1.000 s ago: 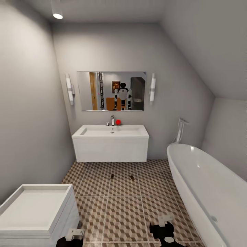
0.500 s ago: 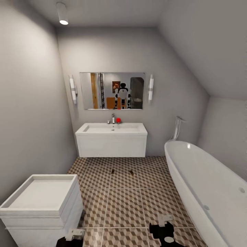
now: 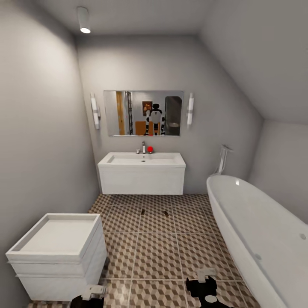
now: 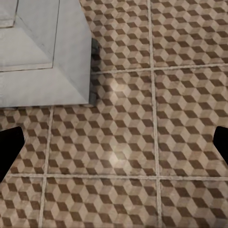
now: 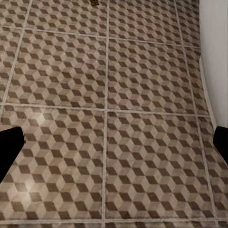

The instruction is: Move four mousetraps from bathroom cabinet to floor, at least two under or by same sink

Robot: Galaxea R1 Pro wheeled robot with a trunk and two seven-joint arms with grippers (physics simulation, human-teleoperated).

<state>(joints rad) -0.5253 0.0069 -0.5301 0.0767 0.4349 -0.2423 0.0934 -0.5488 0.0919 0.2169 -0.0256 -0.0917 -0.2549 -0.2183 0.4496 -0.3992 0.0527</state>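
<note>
Two mousetraps [image 3: 142, 211] [image 3: 165, 212] lie as small dark brown slips on the cube-patterned bathroom floor [image 3: 156, 252], a short way in front of the white wall-hung sink [image 3: 143, 175]. Another small brown piece, likely one of them, touches the edge of the right wrist view [image 5: 94, 2]. My left gripper [image 3: 92, 293] [image 4: 114, 149] and right gripper [image 3: 206, 276] [image 5: 114, 147] hang low over bare tiles, both open with nothing between the fingers. The cabinet is in view.
A small white drawer unit [image 3: 60, 252] [image 4: 42, 52] stands at the left by the wall. The white oval bathtub [image 3: 265, 239] [image 5: 213, 57] runs along the right side. A mirror [image 3: 143, 113] hangs above the sink. Open tiles lie between unit and tub.
The whole view has pulled back from the sink, so the camera moved: the drawer unit shows more fully and the sink looks smaller. The mousetraps stay put.
</note>
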